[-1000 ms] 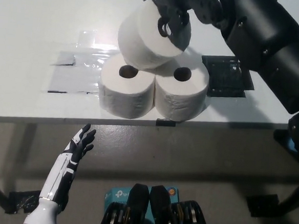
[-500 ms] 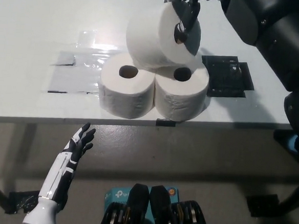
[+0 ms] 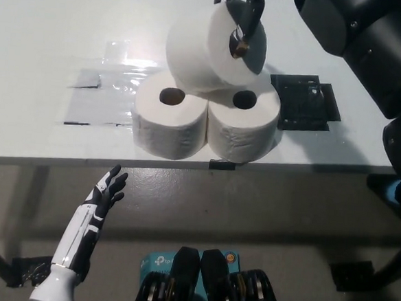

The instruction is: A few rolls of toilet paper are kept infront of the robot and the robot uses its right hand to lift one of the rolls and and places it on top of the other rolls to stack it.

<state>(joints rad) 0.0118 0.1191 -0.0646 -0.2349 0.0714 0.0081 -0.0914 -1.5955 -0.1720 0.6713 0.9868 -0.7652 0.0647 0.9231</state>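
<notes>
Near table edge [image 3: 83, 161], two rolls [image 3: 206, 120]

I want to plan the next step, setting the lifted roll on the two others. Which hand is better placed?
The right hand: it grips the lifted roll above the two rolls. The left hand hangs open below the table.

The light was bright and the picture was sharp. Glare shone on the plastic sheet [image 3: 116, 76], and the table [image 3: 45, 15] looked washed out.
</notes>
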